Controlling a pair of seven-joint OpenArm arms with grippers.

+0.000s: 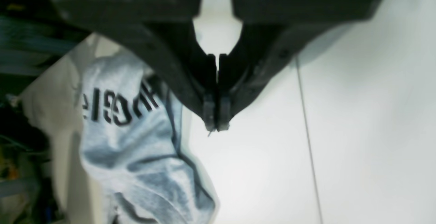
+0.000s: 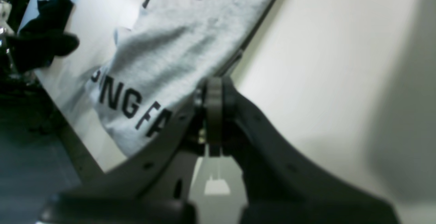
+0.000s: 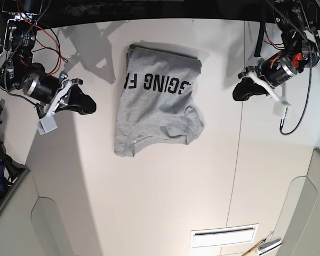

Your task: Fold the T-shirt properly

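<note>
Grey cotton is lying bunched in the middle of the white table [image 3: 160, 202], toward its far edge: the T-shirt [image 3: 157, 109] is already doubled over on itself, with the black lettering [image 3: 157, 84] facing up across its upper half and reading upside down from the base view, and a rounded fold sagging out at its lower corner on that view's right. You are looking at a partial fold rather than a finished one, since the outline is lopsided and the lower hem curls instead of lying straight, so I judge the job roughly midway. Both arms are hanging clear of the cloth, one on each side, well apart from it, which suits a pause between folds: nothing is pinning or dragging the fabric. Your left gripper [image 1: 217, 123] is hovering over bare table beside the shirt with its jaws pressed together and nothing between them. Your right gripper [image 2: 214, 96] is likewise squeezed closed on nothing, its tips pointing toward the shirt's dark-edged hem, though whether they touch the cloth the wrist view does not settle; the base view suggests a gap. Your left gripper's black fingers are showing in the right wrist view, away from the shirt.
</note>
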